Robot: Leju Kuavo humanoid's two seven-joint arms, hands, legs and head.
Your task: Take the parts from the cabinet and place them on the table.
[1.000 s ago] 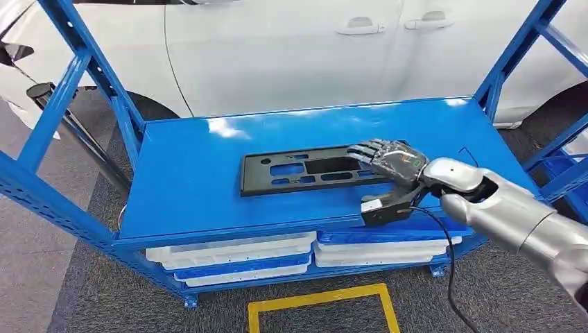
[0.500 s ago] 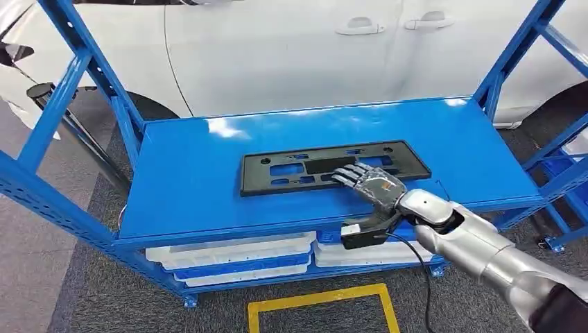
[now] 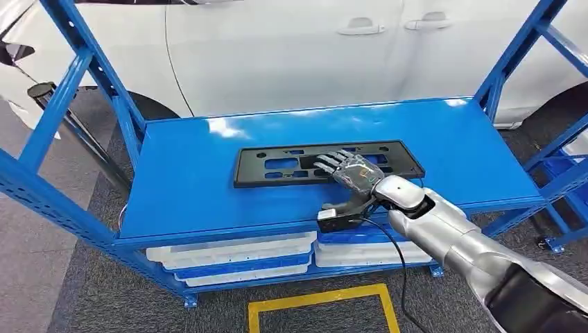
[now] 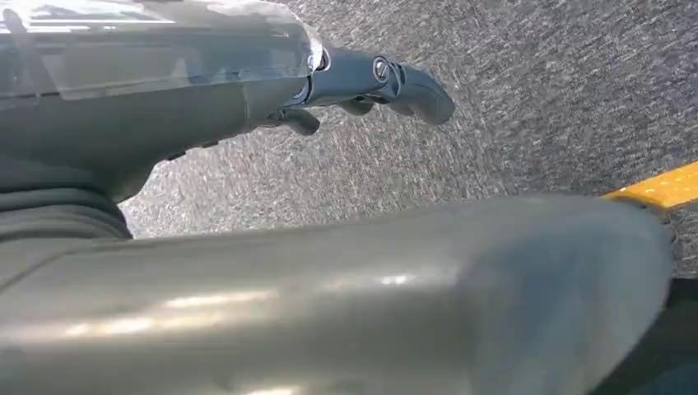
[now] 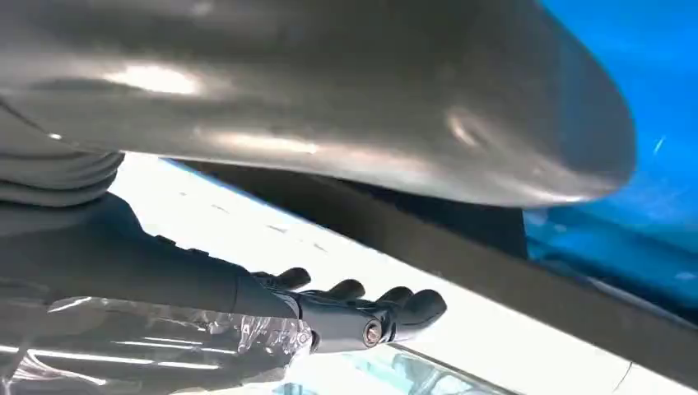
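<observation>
- Head view: the black part (image 3: 326, 165) lies flat on the blue shelf (image 3: 194, 187), mid-shelf, long side parallel to the front edge. The right hand (image 3: 350, 177) comes in from 5 o'clock and rests palm-down on the part's right half, fingers stretched toward 10 o'clock over its cut-outs. Nothing is clasped; it has pushed the part slightly back and left, away from the front edge. White trays (image 3: 236, 257) are stacked on the lower level; a white car (image 3: 291, 48) stands behind at 12 o'clock.
- Left wrist view: the left hand (image 4: 362, 82) hangs over grey carpet (image 4: 510, 99), fingers loosely curled, holding nothing.
- Right wrist view: the right hand's fingers (image 5: 362, 309) lie straight and together; the part's dark edge (image 5: 461, 263) runs beside them against the blue.
</observation>
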